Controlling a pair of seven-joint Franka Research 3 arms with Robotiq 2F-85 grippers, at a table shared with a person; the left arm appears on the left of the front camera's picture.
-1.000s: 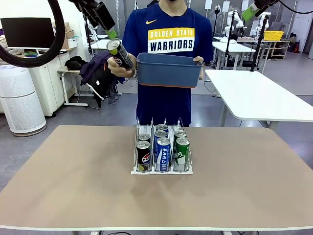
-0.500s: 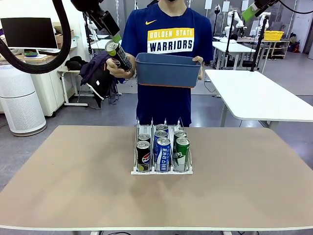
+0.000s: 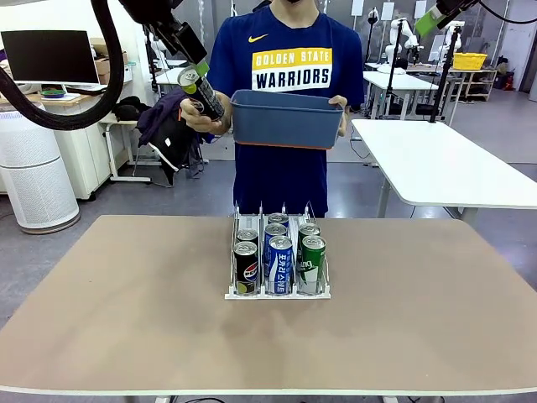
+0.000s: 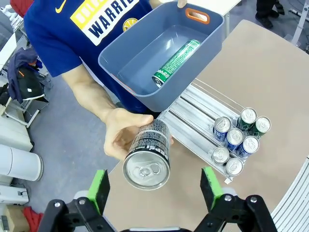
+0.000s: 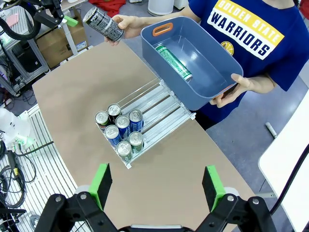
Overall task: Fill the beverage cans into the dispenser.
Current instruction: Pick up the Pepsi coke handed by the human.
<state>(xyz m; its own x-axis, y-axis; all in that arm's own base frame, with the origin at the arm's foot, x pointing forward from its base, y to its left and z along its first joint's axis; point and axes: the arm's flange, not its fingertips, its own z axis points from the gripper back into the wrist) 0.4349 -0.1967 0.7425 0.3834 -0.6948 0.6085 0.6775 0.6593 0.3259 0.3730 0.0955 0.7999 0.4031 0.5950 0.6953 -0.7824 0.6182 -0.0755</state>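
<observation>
You had the left hand [image 4: 154, 188] wide open, its fingers flanking the black can [image 4: 147, 154] without touching it. The person's hand [image 4: 120, 137] held that can. The right hand [image 5: 157, 186] was open above the desk [image 5: 87, 87]. Seven cans [image 3: 280, 264] stood in the dispenser [image 3: 277, 293]. A green can [image 4: 176, 63] lay in the blue tub [image 4: 159, 94].

Bright, even indoor light falls from above. On the counter [image 3: 126, 319], a faint soft shadow lies just in front of the dispenser [image 3: 278, 295]. The cans [image 4: 234, 137] inside the dispenser glint on their silver tops. Both wrist views bow outward at their edges; focus is crisp throughout.
</observation>
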